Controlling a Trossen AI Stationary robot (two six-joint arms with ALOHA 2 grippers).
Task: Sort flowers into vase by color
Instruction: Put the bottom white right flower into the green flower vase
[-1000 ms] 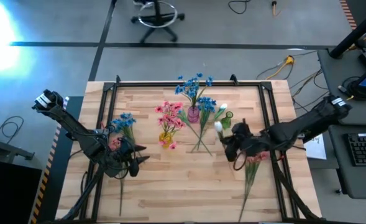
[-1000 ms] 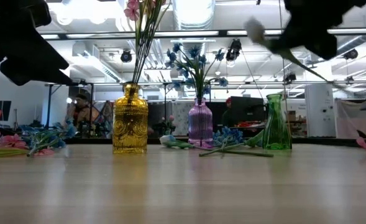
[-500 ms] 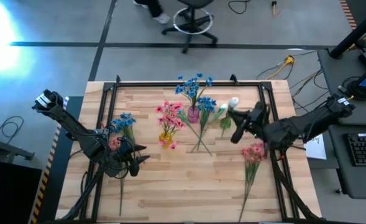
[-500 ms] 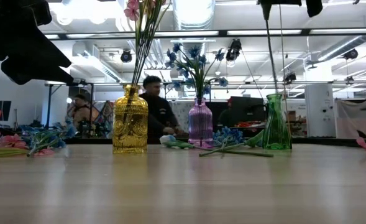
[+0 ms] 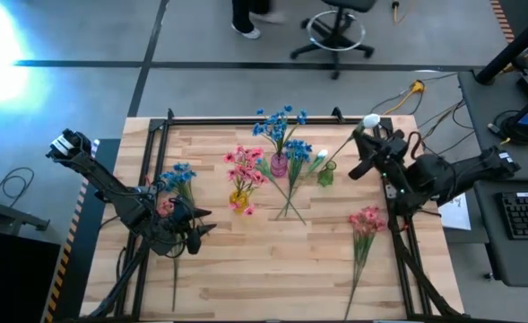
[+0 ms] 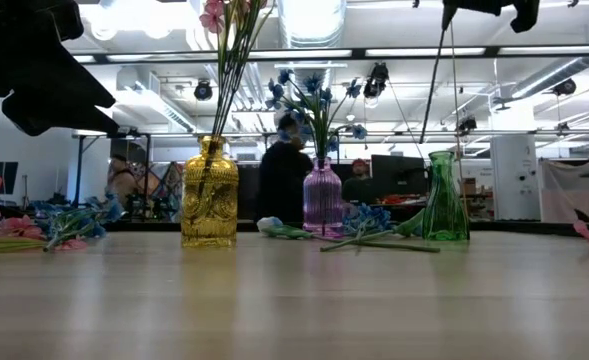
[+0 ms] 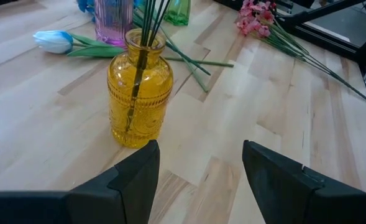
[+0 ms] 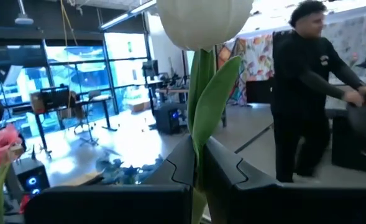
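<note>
While upright, white tulip (image 8: pixel 202 22) sits between right pincer (image 8: pixel 195 163) fingers.

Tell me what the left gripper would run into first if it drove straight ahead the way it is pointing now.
Most likely the yellow vase. The left gripper is open, and its wrist view shows the vase standing just ahead, slightly off the gap's centre, with bare table between. Depth is hard to judge, so one finger might only clip its side.
</note>
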